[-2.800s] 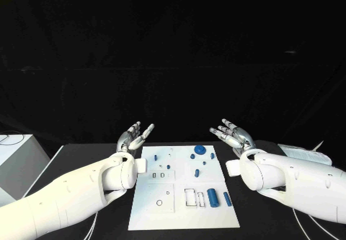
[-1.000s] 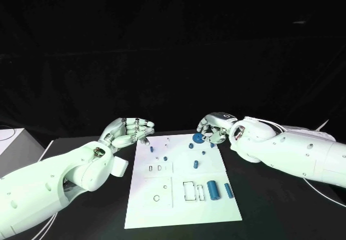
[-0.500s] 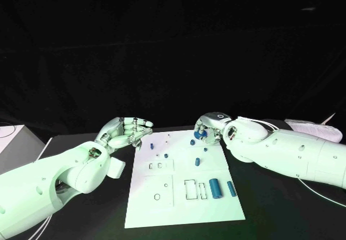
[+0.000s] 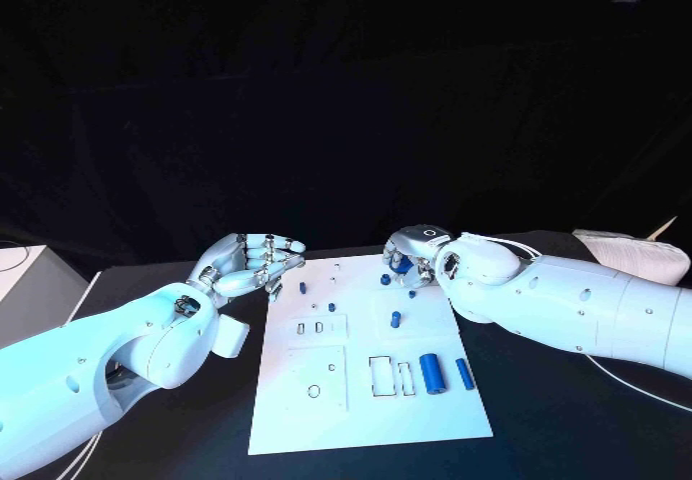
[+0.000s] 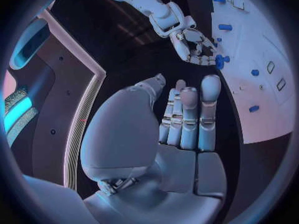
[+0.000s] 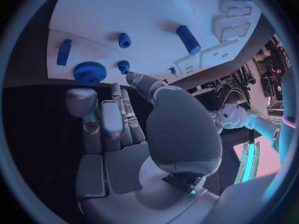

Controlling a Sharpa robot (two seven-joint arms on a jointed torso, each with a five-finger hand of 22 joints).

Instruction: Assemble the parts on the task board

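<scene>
On the black worktop (image 4: pixel 548 420) the white task board (image 4: pixel 368 420) runs away from the robot, and nearest along it, toward its right side, a large blue cylinder (image 4: pixel 431 373) lies beside a slimmer blue pin (image 4: pixel 464 373), just right of a group of rectangular slots (image 4: pixel 391 376). Further up, a short blue peg (image 4: pixel 395 320) sits mid-board, with smaller blue studs (image 4: pixel 330 307) beyond it. At the far end the right hand (image 4: pixel 408 258) hangs over the board's far right corner; the head view shows its fingers curled down, and the right wrist view shows them bent and close together, gripping nothing, above a toothed blue gear (image 6: pixel 89 72) that lies flat on the board near its edge. The left hand (image 4: pixel 257 262) is off the board's far left corner, fingers curled loosely; the left wrist view shows it empty, fingers side by side and extended.
</scene>
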